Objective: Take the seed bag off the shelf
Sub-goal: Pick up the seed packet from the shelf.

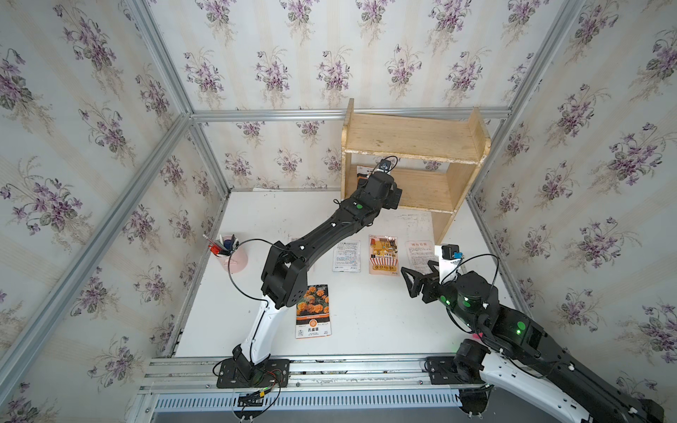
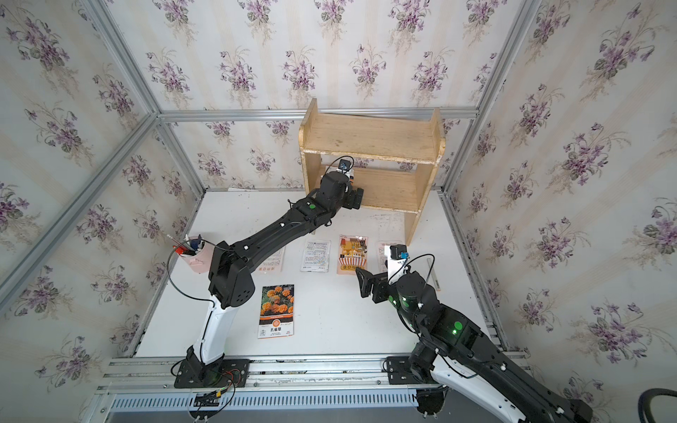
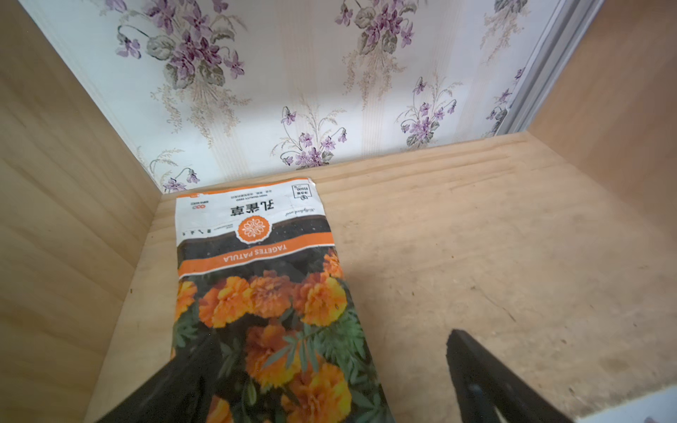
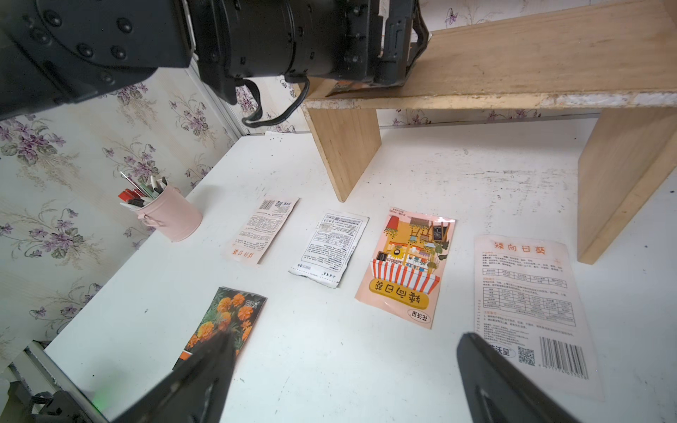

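The shelf [image 1: 410,137] [image 2: 366,139] of pale wood stands at the back right of the table in both top views. On its lower board [image 3: 476,238], against the side panel, lies the seed bag [image 3: 263,293], printed with orange marigolds. My left arm reaches into that lower tier. In the left wrist view the left gripper [image 3: 331,337] is open. One finger is over the bag's near end and the other is over bare wood. In a top view only a corner of the seed bag [image 1: 362,172] shows. My right gripper [image 1: 419,269] [image 4: 344,338] hangs open above the table, holding nothing.
Several seed packets lie flat on the white table: a marigold one [image 1: 312,311], a white one [image 1: 346,256], a sunflower one [image 1: 383,255] and a pale one [image 4: 527,293]. A pink pen cup [image 1: 234,256] stands at the left. Papered walls and aluminium rails enclose the table.
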Tool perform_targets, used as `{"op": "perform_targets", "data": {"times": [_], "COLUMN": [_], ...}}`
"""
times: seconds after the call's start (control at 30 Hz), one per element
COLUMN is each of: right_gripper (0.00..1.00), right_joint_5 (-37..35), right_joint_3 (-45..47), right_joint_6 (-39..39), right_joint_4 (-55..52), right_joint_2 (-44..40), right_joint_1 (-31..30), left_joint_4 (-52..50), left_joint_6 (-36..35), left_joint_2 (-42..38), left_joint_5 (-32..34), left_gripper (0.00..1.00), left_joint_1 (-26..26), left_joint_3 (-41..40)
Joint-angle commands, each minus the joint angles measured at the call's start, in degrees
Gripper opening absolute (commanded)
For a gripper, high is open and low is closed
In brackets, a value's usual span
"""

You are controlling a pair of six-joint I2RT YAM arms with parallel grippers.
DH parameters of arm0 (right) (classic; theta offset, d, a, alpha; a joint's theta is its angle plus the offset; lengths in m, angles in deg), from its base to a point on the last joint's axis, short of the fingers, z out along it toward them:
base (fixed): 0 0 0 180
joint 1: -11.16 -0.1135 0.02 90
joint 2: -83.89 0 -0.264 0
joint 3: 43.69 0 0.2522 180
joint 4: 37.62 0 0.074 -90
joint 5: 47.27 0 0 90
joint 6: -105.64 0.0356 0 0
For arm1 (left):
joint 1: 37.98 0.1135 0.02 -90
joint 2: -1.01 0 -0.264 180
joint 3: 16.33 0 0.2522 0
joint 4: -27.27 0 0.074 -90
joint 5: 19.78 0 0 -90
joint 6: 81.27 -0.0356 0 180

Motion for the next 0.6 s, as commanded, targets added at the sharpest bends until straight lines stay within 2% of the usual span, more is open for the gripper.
{"op": "perform_targets", "data": {"times": [0.0,0.3,0.57], "right_gripper": [0.98,0.99,0.99], "right_joint_5": [-0.7,-0.9,-1.1], "right_joint_3": [-0.2,-0.3,-0.5], "right_joint_6": [-0.4,-0.5,-0.7], "right_joint_4": [0.0,-0.1,-0.2], "right_joint_2": [0.1,0.5,1.2], "right_joint_1": [0.0,0.0,0.0], "left_joint_4": [-2.2,-7.2,-10.8], "left_joint_6": [0.1,2.1,3.0], "left_joint_2": [2.0,7.1,10.0], "left_joint_5": [0.0,0.1,-2.9], "left_gripper": [1.0,1.0,0.99], "left_joint_1": [0.9,2.7,3.7], "left_joint_3": [3.7,11.4,16.0]}}
